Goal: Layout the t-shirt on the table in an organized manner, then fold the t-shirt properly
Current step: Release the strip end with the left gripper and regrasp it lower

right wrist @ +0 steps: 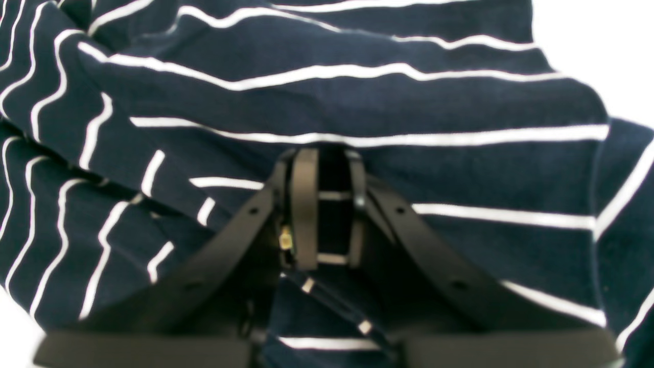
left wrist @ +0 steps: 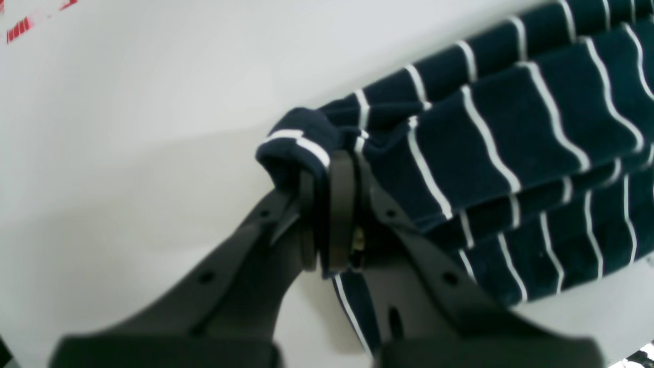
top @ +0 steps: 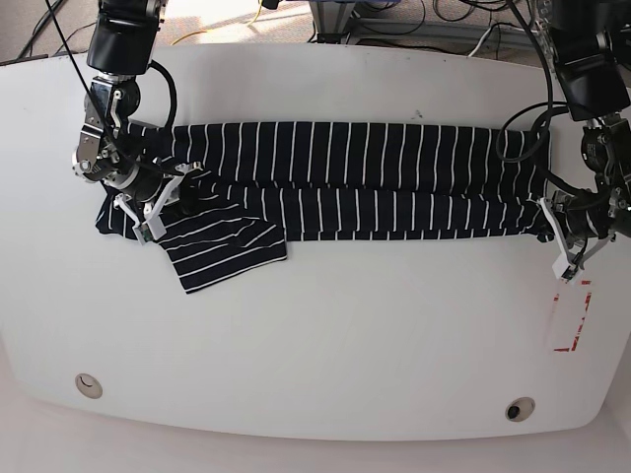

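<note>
The navy t-shirt (top: 355,177) with thin white stripes lies as a long folded band across the far half of the white table (top: 325,355). One sleeve (top: 222,246) sticks out at its lower left end. My left gripper (top: 548,222) is at the band's right end; in the left wrist view the gripper (left wrist: 329,168) is shut on a bunched edge of the t-shirt (left wrist: 511,143). My right gripper (top: 173,197) is at the band's left end; in the right wrist view the gripper (right wrist: 329,158) pinches a fold of the t-shirt (right wrist: 357,97).
A red-outlined rectangle mark (top: 570,320) lies on the table just in front of the left gripper. Two small round fittings (top: 88,384) (top: 520,407) sit near the front edge. Cables (top: 394,25) hang behind the far edge.
</note>
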